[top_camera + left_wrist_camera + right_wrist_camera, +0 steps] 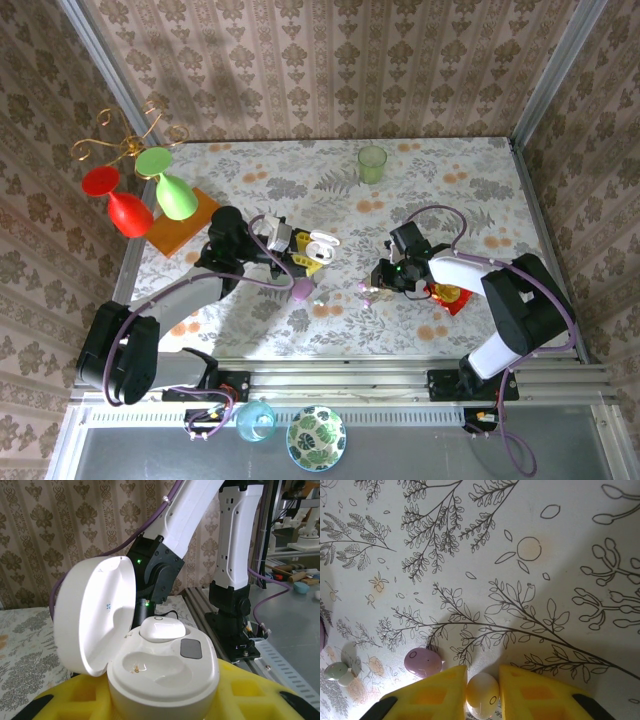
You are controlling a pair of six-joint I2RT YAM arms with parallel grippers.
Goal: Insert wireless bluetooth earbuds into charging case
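Damask wallpaper (320, 70), beige-brown, on three sides. Aluminium posts (100, 65) at far corners of table (480, 170); tabletop in white floral print with orange blooms. Slotted aluminium rail (380, 378) along near edge. Grey surface (420, 450) below. Even, soft lighting.

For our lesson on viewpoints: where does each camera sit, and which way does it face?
Top external: above and behind the bases, looking down on the table; left arm and right arm show.
Left wrist: looks sideways past the left pincer, shut on the open charging case, towards the right arm.
Right wrist: looks straight down at the table; right pincer is closing on a white earbud.
Shared: top and left wrist both show the charging case.
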